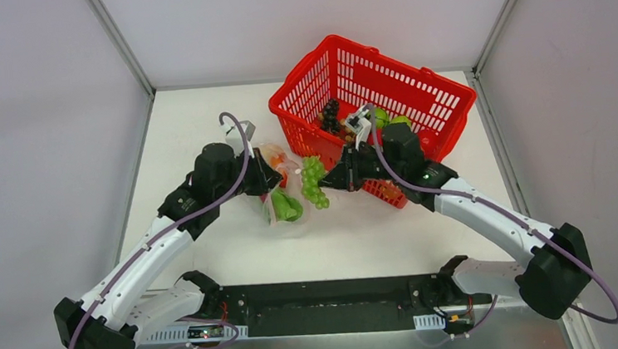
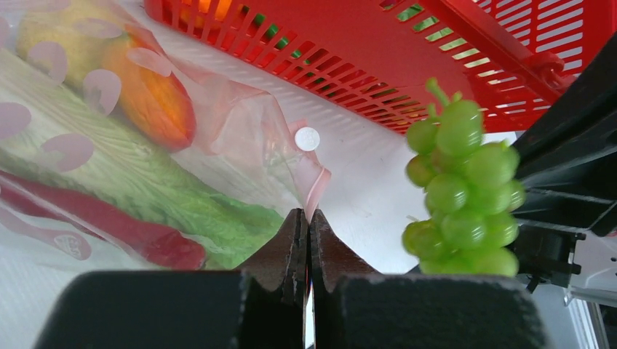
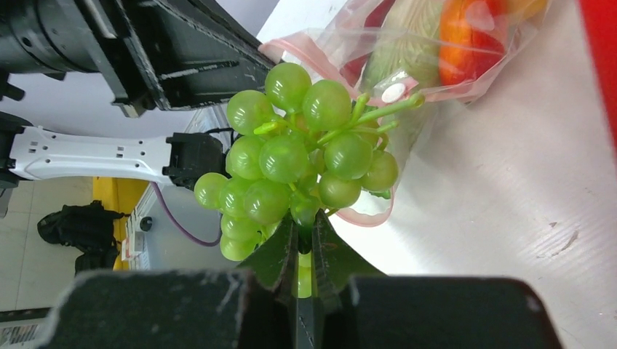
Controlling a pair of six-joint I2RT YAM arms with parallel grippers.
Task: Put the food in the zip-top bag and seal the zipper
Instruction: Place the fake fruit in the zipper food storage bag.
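Honestly can't tell whether the clear crinkly plastic zip-top bag [image 2: 247, 131] is open or sealed. Its pink-red zipper strip [image 3: 287, 49] only shows in bits, and from above half the bag sits under the left gripper [image 2: 307, 218].

The left jaws are pressed together with no gap, pinching a pink corner flap of the bag right at their tips. The rest of the bag spreads ahead and to the left of them on the white table [image 1: 360, 229].

Inside it:
- a long pale-and-green leafy cabbage [image 2: 138, 174]
- a small orange piece [image 2: 156, 105]
- a yellow pear-like fruit [image 2: 51, 33], cut off at the frame edge
- a long glossy red piece [image 2: 145, 240], its near end just short of the finger

No round red fruit that I can pick out.

The right gripper [image 3: 305, 233] is clamped narrow on a bunch of green toy grapes [image 3: 291, 160]. The bunch is off the table, just right of the left jaws, with the bag right behind it.

Beyond both jaws is a red plastic mesh basket [image 1: 416, 91] with a dark grape bunch [image 1: 331, 114] and some green items [image 1: 385, 118] I can't make out.
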